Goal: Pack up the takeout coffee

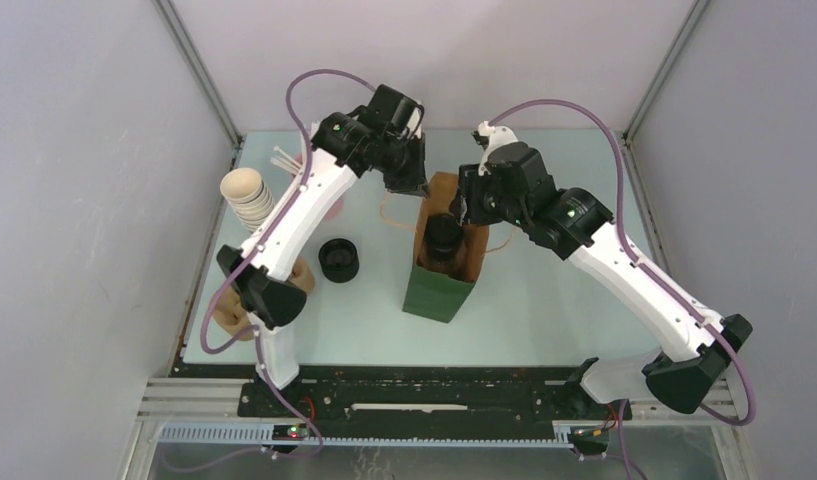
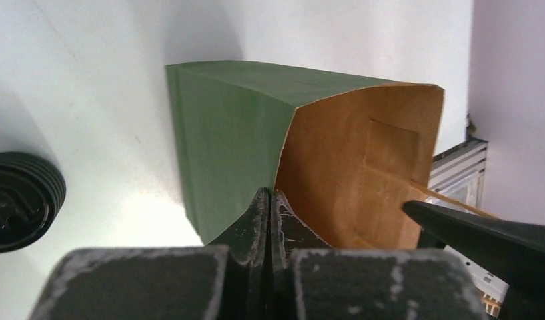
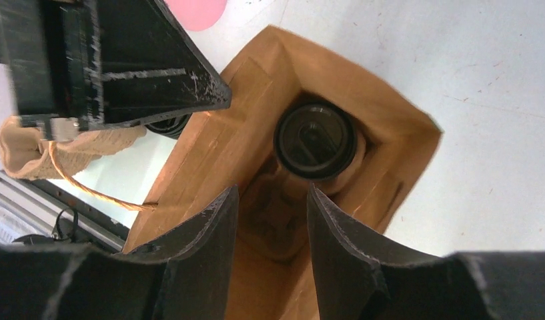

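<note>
Takeout coffee [image 3: 315,140], round glossy black lid, sits inside matte green paper bag [image 1: 439,290]; left gripper [image 2: 269,200] pinches its rim, right gripper [image 3: 269,197] parted, empty.

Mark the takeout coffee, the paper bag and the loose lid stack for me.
takeout coffee [image 3: 315,139]: right wrist view, centre of its black lid.
paper bag [image 2: 223,133]: left wrist view, green outer side.
lid stack [image 1: 339,260]: top external view, top lid.
</note>
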`<action>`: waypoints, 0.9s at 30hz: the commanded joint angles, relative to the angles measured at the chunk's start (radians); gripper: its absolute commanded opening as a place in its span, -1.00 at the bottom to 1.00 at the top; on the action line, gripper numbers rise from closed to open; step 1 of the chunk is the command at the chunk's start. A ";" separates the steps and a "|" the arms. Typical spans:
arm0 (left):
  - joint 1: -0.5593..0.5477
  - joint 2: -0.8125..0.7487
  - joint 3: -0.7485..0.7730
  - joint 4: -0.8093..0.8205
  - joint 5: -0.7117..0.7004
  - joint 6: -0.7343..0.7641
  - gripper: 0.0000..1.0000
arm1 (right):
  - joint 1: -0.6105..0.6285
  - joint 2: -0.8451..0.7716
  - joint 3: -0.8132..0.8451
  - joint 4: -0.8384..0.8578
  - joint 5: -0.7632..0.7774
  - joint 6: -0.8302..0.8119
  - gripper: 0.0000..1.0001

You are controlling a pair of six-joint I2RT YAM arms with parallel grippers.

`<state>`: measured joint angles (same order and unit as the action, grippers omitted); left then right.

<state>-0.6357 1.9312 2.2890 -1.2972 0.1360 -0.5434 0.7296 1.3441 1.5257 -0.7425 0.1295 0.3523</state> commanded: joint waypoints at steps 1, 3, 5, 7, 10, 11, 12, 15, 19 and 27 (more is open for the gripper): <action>-0.018 -0.179 -0.094 0.244 -0.016 -0.030 -1.00 | 0.036 -0.026 0.016 0.025 0.027 -0.056 0.02; -0.020 -0.192 -0.125 0.291 0.003 -0.041 -1.00 | 0.047 -0.039 -0.010 0.039 0.039 -0.070 0.03; -0.029 -0.201 -0.151 0.327 0.012 -0.043 -1.00 | 0.047 -0.043 -0.036 0.054 0.041 -0.077 0.06; -0.040 -0.208 -0.162 0.360 0.031 -0.043 -1.00 | 0.047 -0.041 -0.058 0.081 0.053 -0.080 0.06; -0.048 -0.232 -0.219 0.433 0.058 -0.076 -1.00 | 0.045 -0.053 -0.107 0.124 0.116 -0.057 0.06; -0.048 -0.240 -0.247 0.463 0.073 -0.098 -1.00 | 0.045 -0.063 -0.137 0.157 0.125 -0.056 0.05; -0.046 -0.245 -0.273 0.487 0.090 -0.121 -1.00 | 0.045 -0.069 -0.164 0.191 0.129 -0.061 0.04; -0.046 -0.263 -0.379 0.589 0.171 -0.206 -1.00 | 0.045 -0.052 -0.213 0.250 0.136 -0.073 -0.03; -0.030 -0.279 -0.452 0.659 0.217 -0.284 -1.00 | 0.046 -0.002 -0.226 0.256 0.201 -0.067 -0.02; -0.007 -0.325 -0.616 0.805 0.273 -0.391 -1.00 | 0.040 0.052 -0.262 0.222 0.275 -0.021 -0.10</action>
<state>-0.6483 1.6867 1.7317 -0.6289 0.3466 -0.8444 0.7719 1.3758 1.2594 -0.5278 0.3359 0.2974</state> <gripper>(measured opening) 0.019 0.474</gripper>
